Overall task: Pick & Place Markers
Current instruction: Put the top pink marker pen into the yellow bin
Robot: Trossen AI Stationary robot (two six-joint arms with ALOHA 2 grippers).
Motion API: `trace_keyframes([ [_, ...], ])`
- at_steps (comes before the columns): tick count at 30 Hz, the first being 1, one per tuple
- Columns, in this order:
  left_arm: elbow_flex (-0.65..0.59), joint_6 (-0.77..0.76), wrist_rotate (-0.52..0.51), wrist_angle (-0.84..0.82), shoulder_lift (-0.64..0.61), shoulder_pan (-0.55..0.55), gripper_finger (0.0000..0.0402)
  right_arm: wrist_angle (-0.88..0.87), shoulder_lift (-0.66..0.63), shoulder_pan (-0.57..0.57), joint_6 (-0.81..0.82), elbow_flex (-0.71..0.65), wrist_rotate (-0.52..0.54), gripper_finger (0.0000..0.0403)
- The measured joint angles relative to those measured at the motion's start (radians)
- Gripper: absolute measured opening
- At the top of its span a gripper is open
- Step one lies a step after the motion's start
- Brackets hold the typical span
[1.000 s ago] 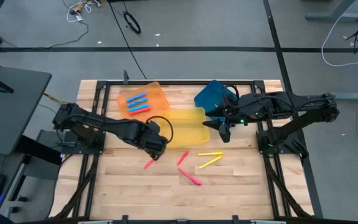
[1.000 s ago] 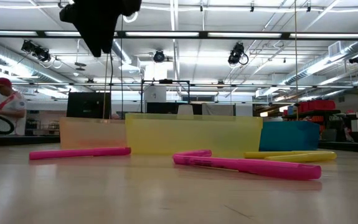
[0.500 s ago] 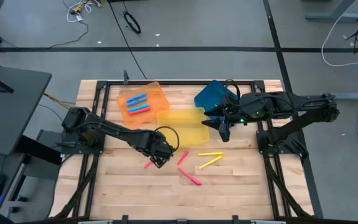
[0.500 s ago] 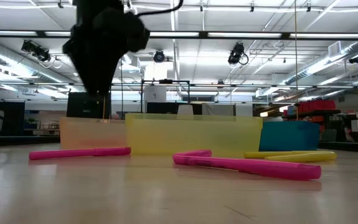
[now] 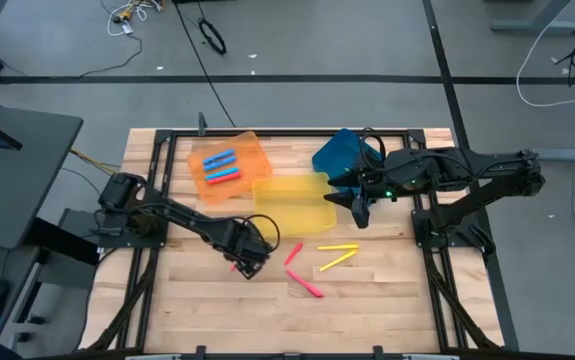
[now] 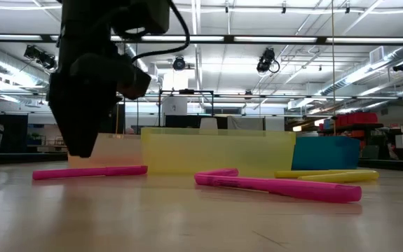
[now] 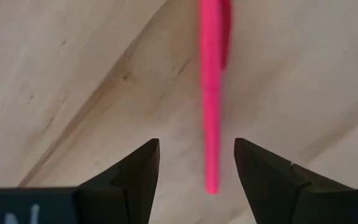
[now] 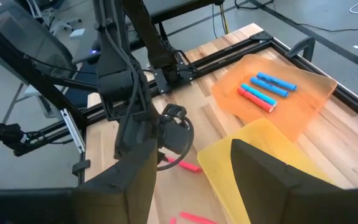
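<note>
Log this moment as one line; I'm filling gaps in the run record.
left hand: open, straddling pink marker on table | right hand: open, waiting above yellow tray | orange tray: markers inside

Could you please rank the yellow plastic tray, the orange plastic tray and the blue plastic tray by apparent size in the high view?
1. Yellow plastic tray and orange plastic tray: look alike.
2. Blue plastic tray: smallest, partly hidden by the right arm.

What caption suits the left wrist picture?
Left gripper, fingers open, poised over a pink marker on the wooden table.
</note>
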Motion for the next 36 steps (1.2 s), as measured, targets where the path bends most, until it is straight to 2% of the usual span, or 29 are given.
trace_keyframes([
  [8, -0.102, -0.016, 0.06, 0.162, 0.0, 0.001, 0.0213, 0.002, 0.0, 0.0, 0.0, 0.0, 0.0, 0.0206],
  [14, -0.11, -0.021, 0.056, 0.17, -0.002, 0.0, 0.0206, 0.002, 0.0, 0.0, -0.001, 0.0, 0.0, 0.0206],
  [18, -0.111, -0.017, 0.051, 0.164, -0.002, 0.0, 0.0166, 0.003, 0.0, 0.0, -0.008, 0.0, 0.0, 0.0206],
  [25, -0.112, 0.054, 0.083, 0.166, -0.002, 0.0, 0.0055, 0.003, 0.0, 0.0, -0.013, 0.0, 0.0, 0.0206],
  [28, -0.111, 0.079, 0.114, 0.176, -0.002, 0.0, 0.002, 0.003, 0.0, 0.0, -0.013, 0.0, 0.0, 0.0206],
  [36, -0.067, 0.149, 0.259, 0.138, -0.006, -0.002, 0.0028, 0.003, 0.0, 0.0, -0.016, 0.0, 0.0, 0.0206],
])
